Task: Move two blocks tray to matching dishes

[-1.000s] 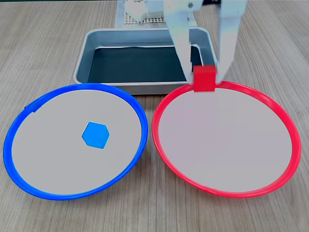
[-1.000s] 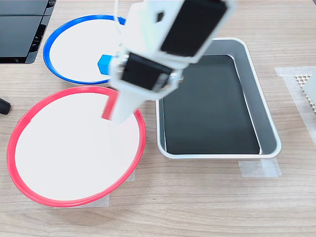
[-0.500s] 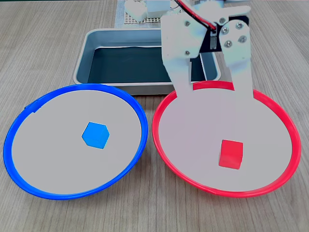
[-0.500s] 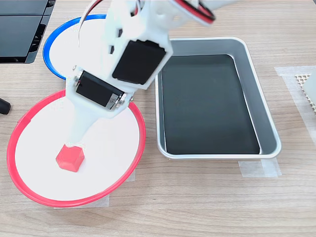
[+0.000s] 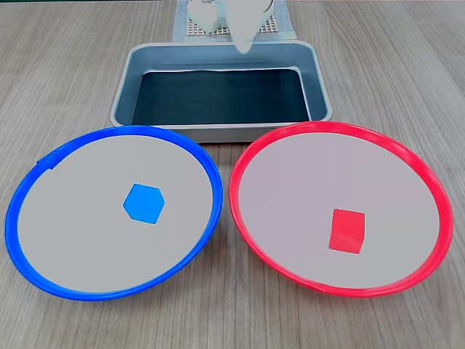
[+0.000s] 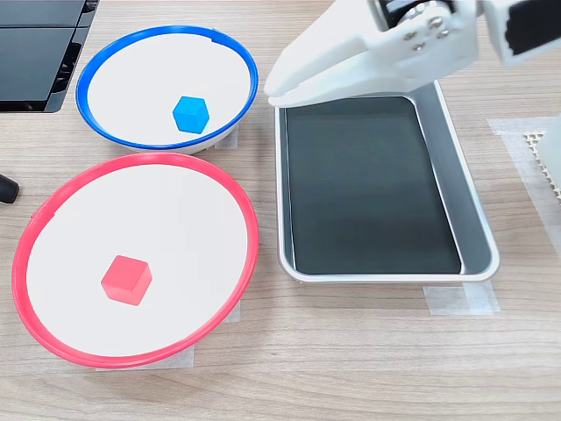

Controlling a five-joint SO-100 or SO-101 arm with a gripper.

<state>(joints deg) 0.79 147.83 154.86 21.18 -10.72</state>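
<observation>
A red cube (image 5: pixel 346 230) lies inside the red-rimmed plate (image 5: pixel 247 218), toward the lower right of its pale centre in a fixed view, and toward the lower left of that same plate (image 6: pixel 250 254) in the other fixed view, where the cube (image 6: pixel 125 280) sits flat and clear of the rim. A blue cube (image 5: pixel 144 203) rests near the middle of the blue-rimmed plate (image 5: pixel 211 182), turned so that one corner faces the camera; from the other side it (image 6: pixel 191 114) sits a little right of centre in that plate (image 6: pixel 88 74). The two plates stand side by side on a wood-grain table (image 5: pixel 65 65), their rims just beside each other, both in front of a grey metal tray (image 5: pixel 123 87) with a dark bottom. In the other fixed view the tray (image 6: pixel 478 232) lies to the right of the plates, with tape (image 6: pixel 456 300) along its near edge. The white gripper (image 6: pixel 273 86) hangs above the tray's corner nearest the blue-rimmed plate, reaching in from the upper right, and holds nothing; its tips appear close together, though whether they are fully shut cannot be told. In a fixed view a pale, blurred tip of the gripper (image 5: pixel 245 40) points down over the tray's far wall. A white perforated mat (image 5: pixel 196 29) lies behind the tray, and a dark device (image 6: pixel 39 53) sits at the top left corner of the other fixed view
</observation>
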